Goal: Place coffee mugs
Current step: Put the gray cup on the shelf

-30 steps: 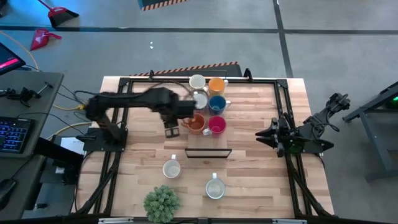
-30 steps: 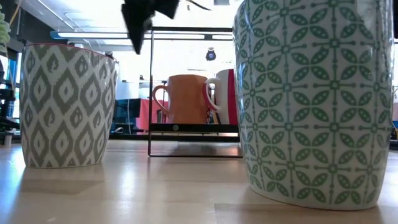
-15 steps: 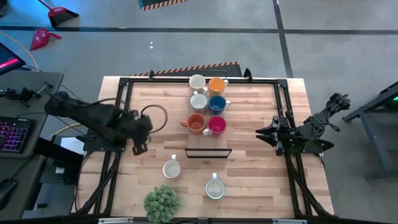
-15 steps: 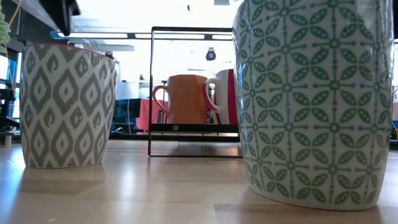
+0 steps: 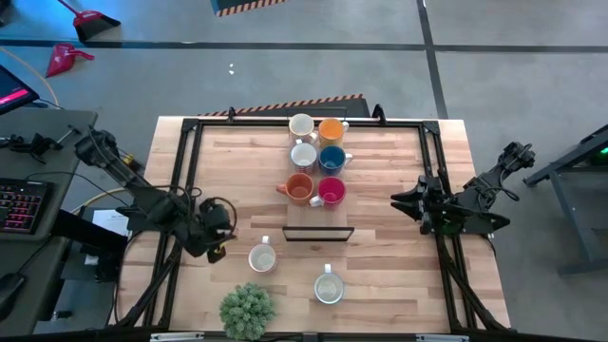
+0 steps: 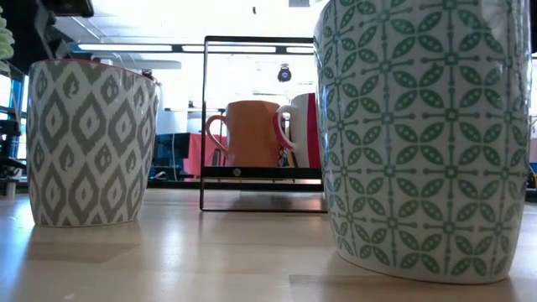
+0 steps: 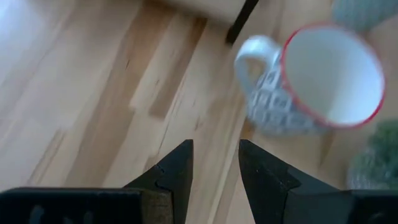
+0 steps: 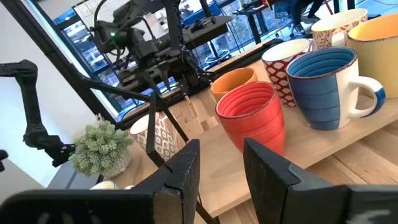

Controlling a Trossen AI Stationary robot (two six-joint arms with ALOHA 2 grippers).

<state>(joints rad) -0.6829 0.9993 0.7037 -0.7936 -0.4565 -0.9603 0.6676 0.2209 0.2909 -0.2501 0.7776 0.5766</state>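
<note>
While six coffee mugs [image 5: 315,160] stand in paired rows at the table's [image 5: 380,275] far middle, two patterned ones wait nearer the front: a grey-diamond mug [image 5: 262,257] and a green-leaf mug [image 5: 328,288]; the left gripper [image 5: 213,242] hovers just beside the grey-diamond mug, fingers apart, holding nothing; the right gripper [image 5: 399,202] rests at the right edge, fingers parted and empty; a green spiky plant [image 5: 248,310] sits at the front.
</note>
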